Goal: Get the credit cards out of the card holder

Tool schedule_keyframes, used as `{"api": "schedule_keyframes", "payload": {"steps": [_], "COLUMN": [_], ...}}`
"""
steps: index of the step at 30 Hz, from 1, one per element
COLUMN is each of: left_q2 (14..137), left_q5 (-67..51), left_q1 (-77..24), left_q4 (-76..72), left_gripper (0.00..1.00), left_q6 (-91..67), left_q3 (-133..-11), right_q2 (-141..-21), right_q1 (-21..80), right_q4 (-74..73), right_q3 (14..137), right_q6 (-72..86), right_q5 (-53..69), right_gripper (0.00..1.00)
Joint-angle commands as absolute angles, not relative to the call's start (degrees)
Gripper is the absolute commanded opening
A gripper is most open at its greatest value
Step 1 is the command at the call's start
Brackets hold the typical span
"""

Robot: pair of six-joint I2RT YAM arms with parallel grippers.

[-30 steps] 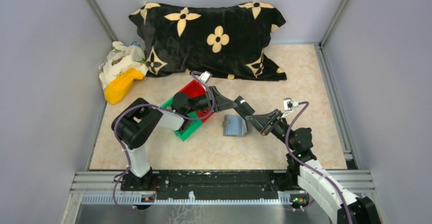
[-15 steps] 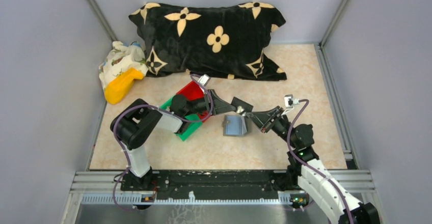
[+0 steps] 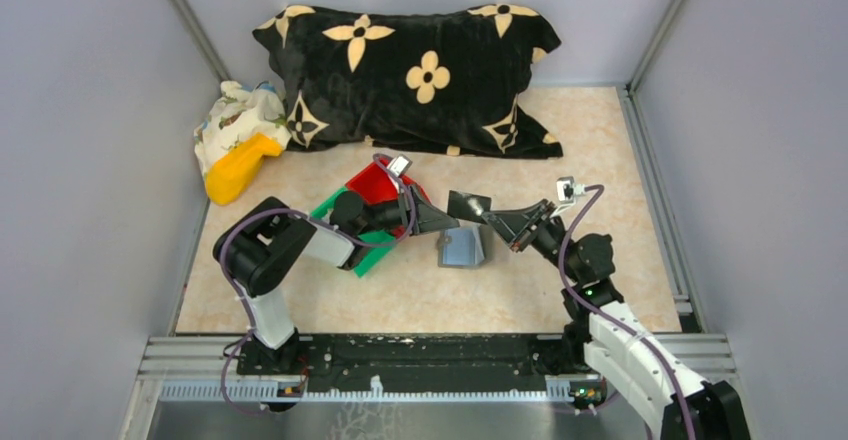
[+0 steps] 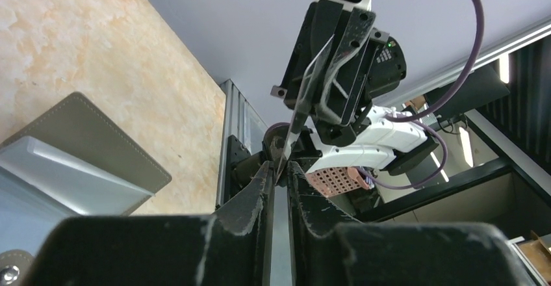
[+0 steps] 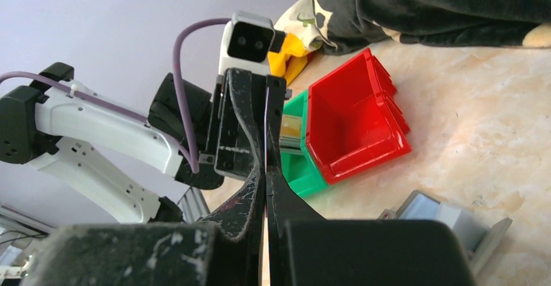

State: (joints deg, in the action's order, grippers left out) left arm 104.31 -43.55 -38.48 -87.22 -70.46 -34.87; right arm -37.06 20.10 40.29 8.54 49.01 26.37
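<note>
The card holder (image 3: 462, 248) lies open on the tabletop, grey outside and pale blue inside; it also shows in the left wrist view (image 4: 78, 143) and in the right wrist view (image 5: 442, 218). A dark credit card (image 3: 468, 204) hangs above it between the two grippers. My right gripper (image 3: 497, 222) is shut on the card, whose thin edge (image 5: 266, 123) runs up from its jaws (image 5: 266, 172). My left gripper (image 3: 447, 222) stands slightly open, with the card's far end (image 4: 305, 101) still reaching into the narrow gap at its tips (image 4: 279, 168).
A red bin (image 3: 380, 182) and a green bin (image 3: 368, 257) sit under the left arm, left of the holder. A black flowered pillow (image 3: 420, 70) fills the back. At the back left lie a yellow object (image 3: 238, 167) and a patterned cloth (image 3: 235, 115). Grey walls close in both sides.
The left gripper has loosened its jaws and sunk slightly towards the front. The right gripper has risen slightly towards the back, and the card now shows between the two.
</note>
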Motion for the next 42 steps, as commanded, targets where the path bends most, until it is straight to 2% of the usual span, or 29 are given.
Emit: {"api": "schedule_keyframes", "payload": {"steps": [1, 7, 12, 13, 18, 20, 22, 24, 26, 29, 32, 38, 42], "left_q2": [102.5, 102.4, 98.8, 97.4, 90.4, 86.1, 79.9, 70.6, 63.1, 54.6, 50.4, 42.4, 38.7], "left_q5": [-45.3, -46.1, -48.4, -49.8, -58.8, -59.7, -58.0, -53.4, -43.3, -30.1, -21.5, -2.6, 5.9], "left_q1": [-38.5, -38.7, -37.0, -36.6, -36.4, -36.2, -36.0, -35.9, -35.9, -35.3, -34.8, -34.7, -34.7], "left_q4": [-102.6, -102.6, -100.8, -98.7, -90.5, -85.7, -73.4, -52.2, -30.2, -16.4, -5.7, 2.0, 8.8], "left_gripper": [0.18, 0.2, 0.31, 0.35, 0.37, 0.44, 0.52, 0.64, 0.79, 0.96, 0.99, 0.99, 0.99], "left_q6": [-69.9, -69.5, -69.0, -68.4, -64.2, -61.6, -55.5, -43.8, -33.0, -27.6, -25.7, -27.8, -28.5], "left_q3": [-33.1, -32.1, -30.8, -30.9, -30.2, -29.0, -28.4, -30.5, -34.3, -37.0, -40.6, -38.8, -39.6], "right_q2": [-37.7, -39.5, -41.0, -41.7, -47.3, -51.4, -55.2, -58.2, -61.2, -67.1, -72.5, -83.2, -91.6], "right_q1": [19.6, 19.6, 19.6, 19.6, 19.6, 19.6, 20.2, 23.6, 28.6, 33.0, 37.9, 46.4, 50.9], "right_q4": [44.8, 45.3, 34.1, 30.9, 24.2, 23.1, 21.1, 15.1, 9.3, 5.4, 1.3, -6.6, -15.2], "right_q3": [12.9, 13.6, 20.2, 22.4, 31.7, 34.5, 37.7, 41.9, 46.6, 52.2, 57.9, 70.1, 81.0], "right_q6": [47.0, 46.7, 41.2, 39.4, 34.5, 33.9, 32.9, 28.8, 24.7, 23.3, 20.9, 15.5, 10.2], "right_q5": [25.8, 26.5, 25.6, 25.1, 24.8, 26.1, 27.1, 23.3, 18.4, 17.2, 14.6, 7.8, 3.3], "right_gripper": [0.0, 0.0, 0.0, 0.0, 0.0, 0.0, 0.0, 0.0, 0.0, 0.0, 0.0, 0.0, 0.0]}}
